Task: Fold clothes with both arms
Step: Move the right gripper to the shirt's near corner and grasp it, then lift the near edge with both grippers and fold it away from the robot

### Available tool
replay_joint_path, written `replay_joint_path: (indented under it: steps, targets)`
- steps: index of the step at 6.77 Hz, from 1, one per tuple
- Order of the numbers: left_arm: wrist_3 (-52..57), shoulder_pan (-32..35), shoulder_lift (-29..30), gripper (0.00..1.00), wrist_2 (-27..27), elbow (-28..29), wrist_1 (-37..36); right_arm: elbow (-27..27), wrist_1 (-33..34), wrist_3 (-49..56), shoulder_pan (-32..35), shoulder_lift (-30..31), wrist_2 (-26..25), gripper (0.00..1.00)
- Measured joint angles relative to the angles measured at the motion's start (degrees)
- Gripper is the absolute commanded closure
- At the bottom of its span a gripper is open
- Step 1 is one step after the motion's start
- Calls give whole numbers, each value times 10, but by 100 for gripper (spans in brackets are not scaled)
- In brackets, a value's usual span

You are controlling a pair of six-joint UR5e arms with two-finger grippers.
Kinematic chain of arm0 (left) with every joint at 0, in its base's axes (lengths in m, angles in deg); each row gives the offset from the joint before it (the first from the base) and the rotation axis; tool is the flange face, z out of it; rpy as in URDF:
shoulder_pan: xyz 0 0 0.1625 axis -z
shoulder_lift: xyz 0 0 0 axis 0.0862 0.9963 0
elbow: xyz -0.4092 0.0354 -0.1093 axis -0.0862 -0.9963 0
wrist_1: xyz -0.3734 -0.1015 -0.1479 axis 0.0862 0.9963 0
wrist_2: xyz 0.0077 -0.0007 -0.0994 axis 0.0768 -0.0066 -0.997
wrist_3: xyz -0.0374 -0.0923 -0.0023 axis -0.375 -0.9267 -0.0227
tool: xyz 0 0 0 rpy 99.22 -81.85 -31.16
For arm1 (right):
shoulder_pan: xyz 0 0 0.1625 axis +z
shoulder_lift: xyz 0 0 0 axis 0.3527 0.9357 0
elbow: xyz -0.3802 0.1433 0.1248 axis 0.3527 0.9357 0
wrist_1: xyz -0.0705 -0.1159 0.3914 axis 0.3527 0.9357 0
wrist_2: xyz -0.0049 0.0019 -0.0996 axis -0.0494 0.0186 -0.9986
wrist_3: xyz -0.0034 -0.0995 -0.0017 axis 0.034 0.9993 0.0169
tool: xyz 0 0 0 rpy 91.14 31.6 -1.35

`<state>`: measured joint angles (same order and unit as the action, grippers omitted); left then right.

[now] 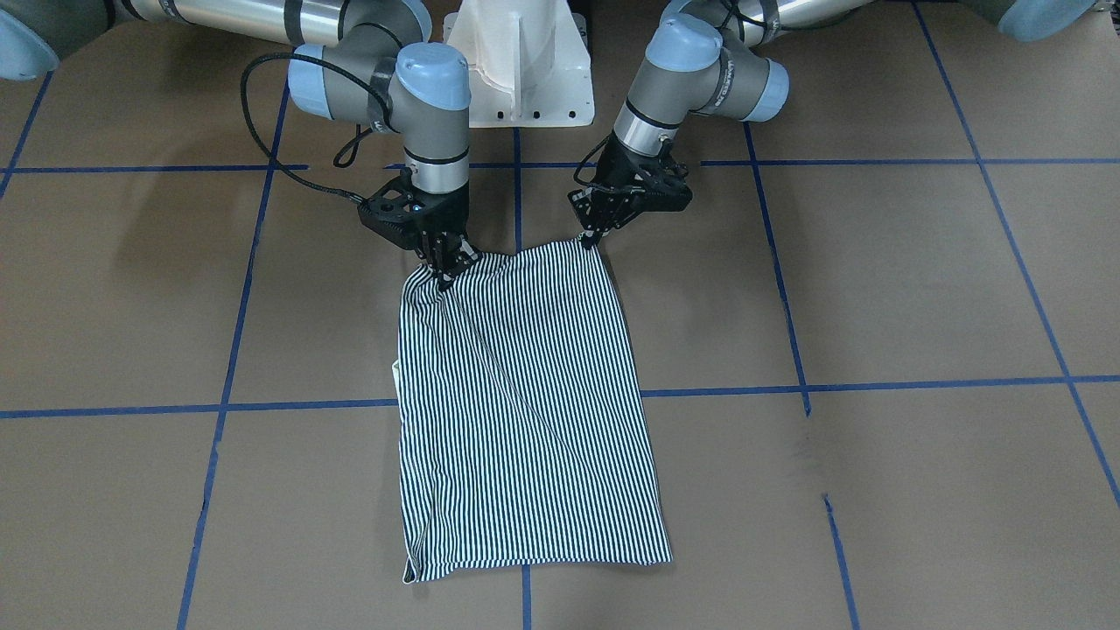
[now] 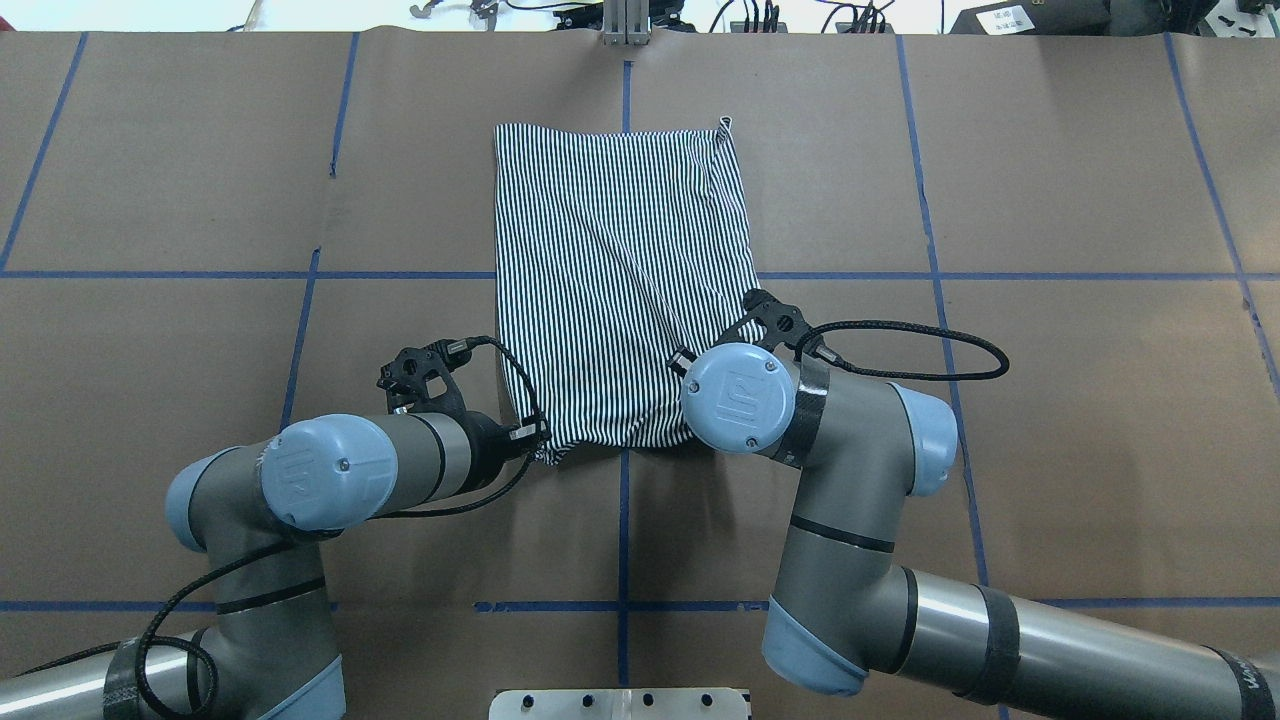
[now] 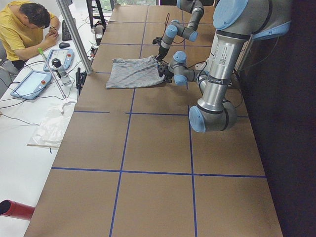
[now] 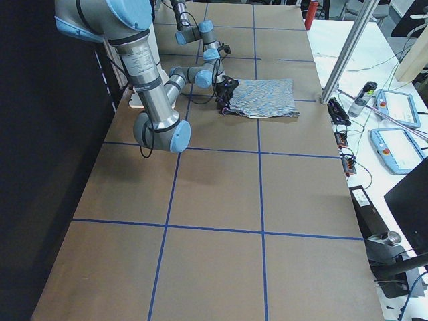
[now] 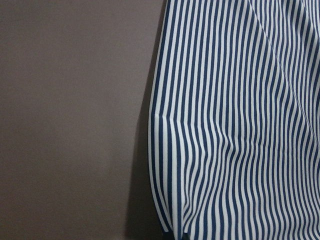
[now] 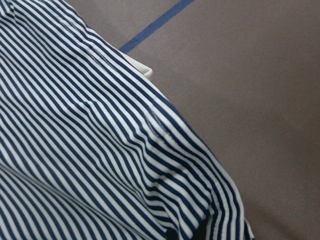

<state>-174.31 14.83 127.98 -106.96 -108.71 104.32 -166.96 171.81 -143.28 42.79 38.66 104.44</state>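
Front-facing view: looks steeply down on the striped shirt point(image 1: 525, 411) from the side facing the robot arms. Overhead: from the opposite, robot side, sharing the whole shirt. End views: well off, beyond its left and right. Wrist views: close over its side edges and bare table point(image 5: 65, 120).

One striped shirt point(image 1: 525, 402), two robot arms point(image 1: 429, 105) point(image 1: 691, 79), one person point(image 3: 22, 29)

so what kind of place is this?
Probably a robotics lab: brown table gridded with blue tape, teach pendants on a side bench by a seated person, left gripper and right gripper pinching a striped shirt.
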Motion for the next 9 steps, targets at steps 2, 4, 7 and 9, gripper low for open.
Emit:
replay_joint_path:
  steps: [2, 4, 7, 9]
  targets:
    - [6, 0, -2, 100, -13, -77, -84, -61, 39, 0, -2, 5, 1, 100]
    - [8, 0, 0, 100, -31, -194, -210, -163, 126, -6, -26, 10, 1, 100]
    - [10, -2, 8, 100, -67, -337, -382, -290, 249, -30, -73, 9, 0, 100]
    - [50, 4, 37, 100, -68, -289, -395, -256, 244, -26, -74, -2, -7, 100]
